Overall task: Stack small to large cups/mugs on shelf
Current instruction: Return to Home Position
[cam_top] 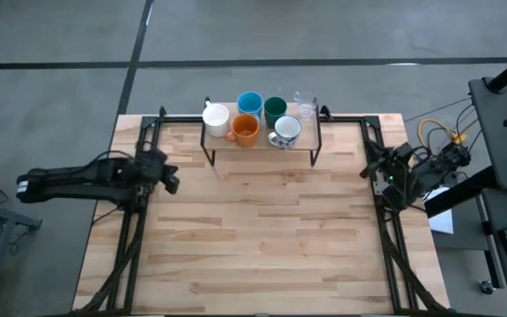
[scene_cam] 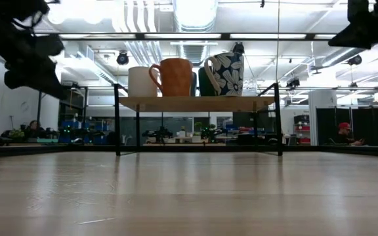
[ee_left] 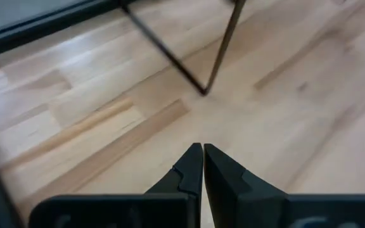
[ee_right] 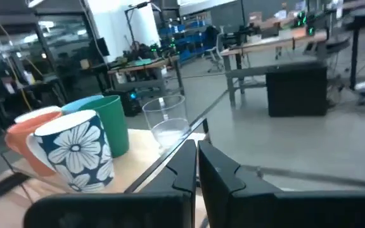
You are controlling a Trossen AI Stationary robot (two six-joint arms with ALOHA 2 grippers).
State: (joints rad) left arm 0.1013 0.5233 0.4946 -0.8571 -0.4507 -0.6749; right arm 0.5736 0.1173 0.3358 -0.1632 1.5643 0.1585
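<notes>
The shelf (cam_top: pixel 299 146) stands at the table's far edge, middle, on thin black legs (ee_left: pixel 219 56). On it stand a white mug (cam_top: pixel 216 115), a light blue mug (cam_top: pixel 250 103), an orange mug (cam_top: pixel 246 130), a dark green cup (cam_top: pixel 275 109), a mug with blue flower print (ee_right: pixel 75 155) and a clear glass (ee_right: pixel 165 120). My left gripper (cam_top: pixel 173 183) hangs shut over the table's left side, tipped down, near the shelf's left front leg. My right gripper (ee_right: pixel 195 147) is shut, level, at the table's right edge, facing the shelf's right end.
Black frame rails (cam_top: pixel 135 220) run along the table's left and right sides. Cables (cam_top: pixel 438 132) and a dark stand sit right of the table. The wooden tabletop (cam_top: pixel 262 238) in front of the shelf lies bare. People sit in the room behind (scene_cam: pixel 343 134).
</notes>
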